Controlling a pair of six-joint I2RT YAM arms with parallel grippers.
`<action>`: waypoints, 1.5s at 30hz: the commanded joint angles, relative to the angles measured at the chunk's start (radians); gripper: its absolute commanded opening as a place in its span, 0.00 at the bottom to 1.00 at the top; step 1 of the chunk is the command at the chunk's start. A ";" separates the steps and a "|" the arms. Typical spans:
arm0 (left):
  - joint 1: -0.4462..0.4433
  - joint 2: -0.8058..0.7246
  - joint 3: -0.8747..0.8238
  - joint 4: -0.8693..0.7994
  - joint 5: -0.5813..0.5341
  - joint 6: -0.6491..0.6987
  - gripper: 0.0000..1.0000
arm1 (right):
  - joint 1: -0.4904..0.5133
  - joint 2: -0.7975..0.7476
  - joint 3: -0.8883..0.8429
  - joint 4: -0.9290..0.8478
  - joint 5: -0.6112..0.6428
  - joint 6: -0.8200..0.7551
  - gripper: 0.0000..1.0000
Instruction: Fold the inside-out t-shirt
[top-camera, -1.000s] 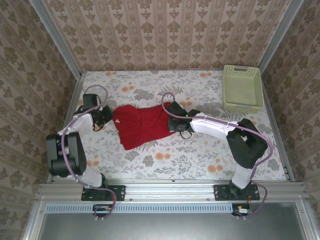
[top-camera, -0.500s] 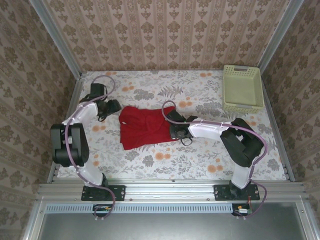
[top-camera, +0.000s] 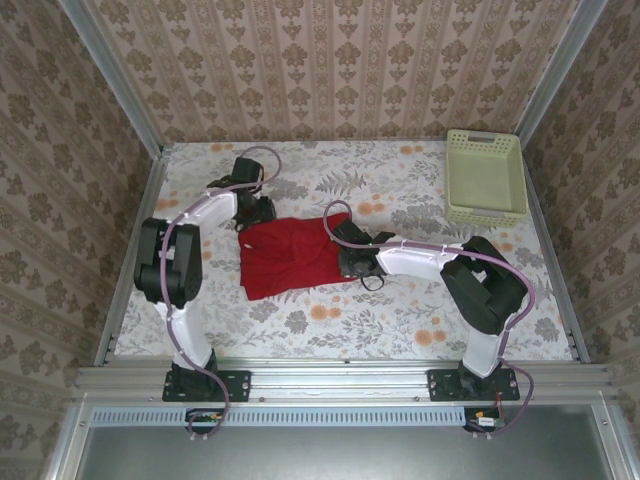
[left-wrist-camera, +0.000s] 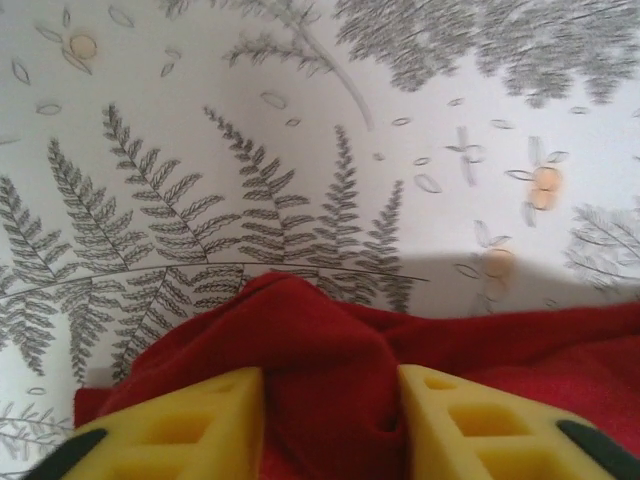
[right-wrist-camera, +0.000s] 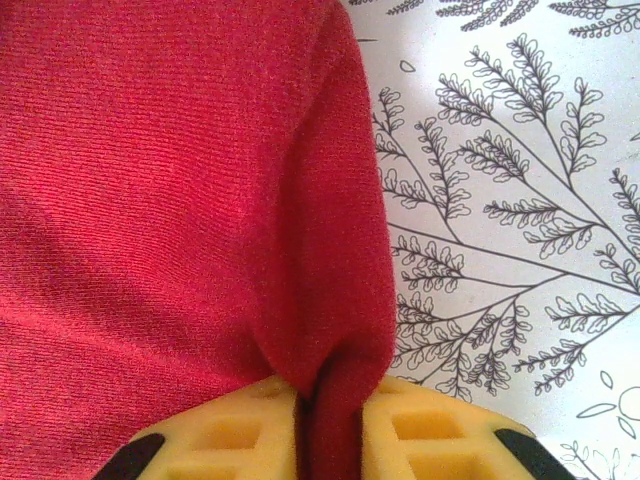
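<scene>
Inside-out t-shirt (top-camera: 290, 255) | left fingers (top-camera: 259, 210) moved to far edge, ajar (grip unclear) — right fingers (top-camera: 352, 263) pinch fold

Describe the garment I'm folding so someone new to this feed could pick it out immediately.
Start at the floral-patterned tabletop inside the wallpapered enclosure. Left of its middle, between the left gripper and right gripper, lies a plain bright red soft cloth t-shirt. It is the one solid-red, rumpled thing there, unlike the rigid pale yellow-green plastic basket in the far right corner.
</scene>
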 joint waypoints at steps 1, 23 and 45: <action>0.011 0.017 0.058 -0.017 -0.016 -0.005 0.20 | 0.001 -0.019 -0.001 -0.004 0.007 0.005 0.17; 0.128 0.202 0.334 -0.098 0.150 0.030 0.49 | 0.032 -0.077 -0.084 0.037 0.020 0.002 0.26; -0.002 -0.432 -0.567 0.248 0.067 -0.253 0.62 | -0.092 0.348 0.601 -0.185 -0.087 -0.288 0.55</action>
